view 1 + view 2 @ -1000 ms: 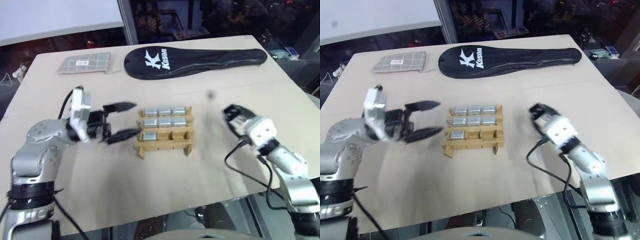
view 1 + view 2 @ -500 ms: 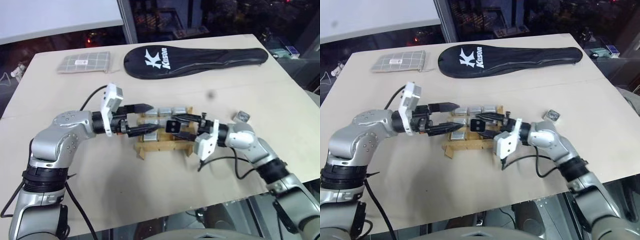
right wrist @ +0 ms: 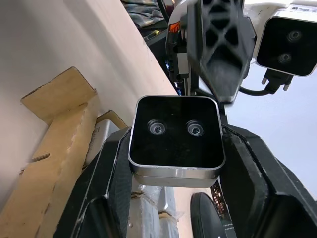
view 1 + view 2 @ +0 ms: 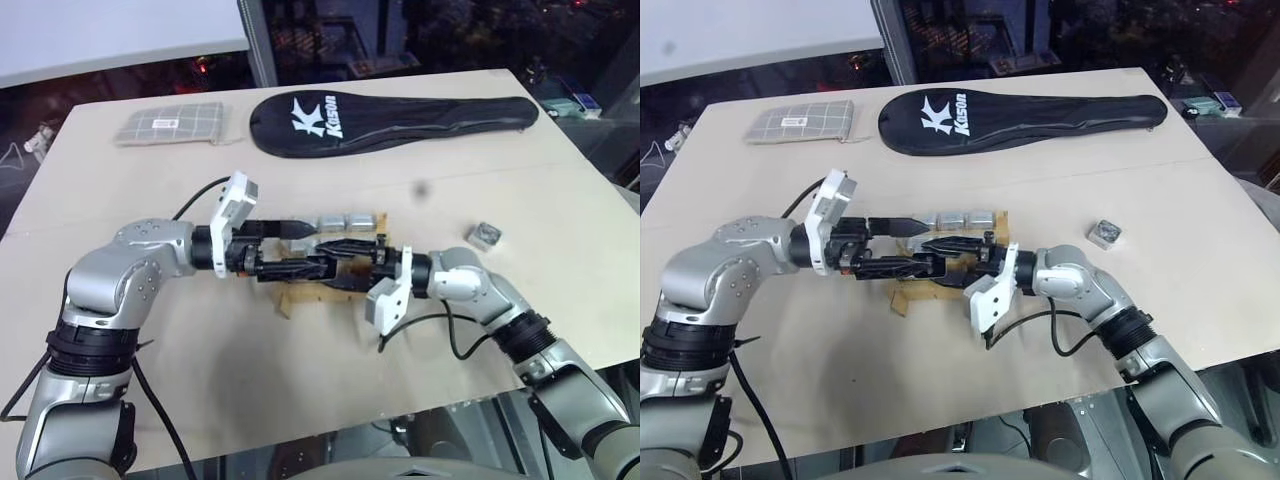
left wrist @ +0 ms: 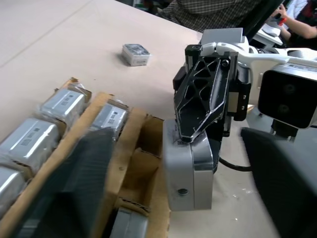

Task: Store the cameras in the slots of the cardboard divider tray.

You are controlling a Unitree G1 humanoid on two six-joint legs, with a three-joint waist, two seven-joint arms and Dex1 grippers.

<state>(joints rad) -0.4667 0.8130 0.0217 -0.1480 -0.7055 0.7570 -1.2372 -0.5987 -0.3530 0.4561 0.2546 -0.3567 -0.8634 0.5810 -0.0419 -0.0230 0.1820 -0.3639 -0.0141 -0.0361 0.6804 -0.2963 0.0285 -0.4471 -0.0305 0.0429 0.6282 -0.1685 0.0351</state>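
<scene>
Camera (image 3: 174,136) sits clamped between the right gripper's (image 3: 173,163) jaws.

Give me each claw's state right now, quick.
Left claw: open, around nothing, over the tan cardboard divider tray.
Right claw: shut on a small silver-grey boxy camera.

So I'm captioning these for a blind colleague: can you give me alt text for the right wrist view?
The right gripper clamps a silver-grey camera between its two black fingers, the camera's black two-lens face toward the viewer. Beside it is the cardboard divider tray on a tan table, with the left gripper just beyond.
</scene>
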